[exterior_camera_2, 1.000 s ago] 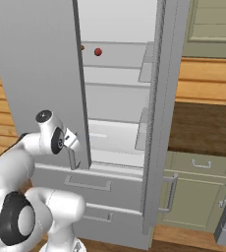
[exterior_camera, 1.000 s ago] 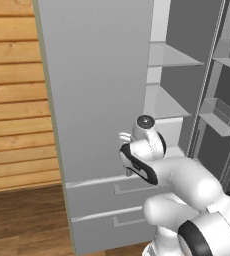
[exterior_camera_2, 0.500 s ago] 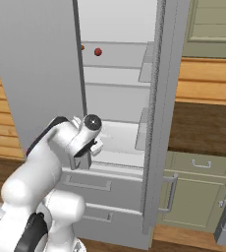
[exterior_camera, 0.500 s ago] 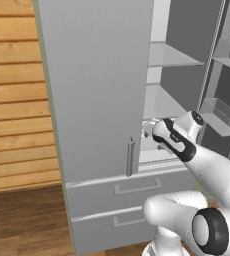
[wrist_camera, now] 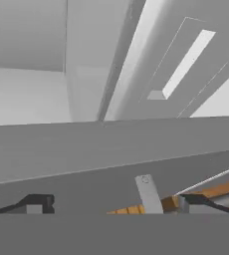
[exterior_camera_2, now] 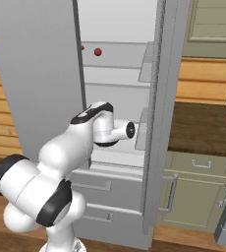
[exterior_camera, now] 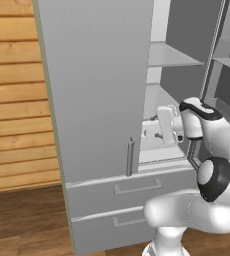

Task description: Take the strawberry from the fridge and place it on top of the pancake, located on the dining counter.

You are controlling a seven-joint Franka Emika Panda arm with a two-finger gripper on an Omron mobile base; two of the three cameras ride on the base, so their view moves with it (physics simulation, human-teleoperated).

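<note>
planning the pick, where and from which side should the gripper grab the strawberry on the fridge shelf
Grip the strawberry across its round middle, coming in level from the open front of the fridge. It sits alone on an upper shelf, above the open gripper, with an orange-brown item to its left.

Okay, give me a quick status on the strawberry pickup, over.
Gripper open, empty, at the fridge's lower shelf level. Strawberry on an upper shelf, untouched, well above the hand. Left door closed beside the arm.

You see the gripper (wrist_camera: 114, 204) with its dark fingertips (wrist_camera: 34, 203) spread wide at the bottom of the frame, facing pale grey fridge (wrist_camera: 86, 144) panels and a shelf edge.
</note>
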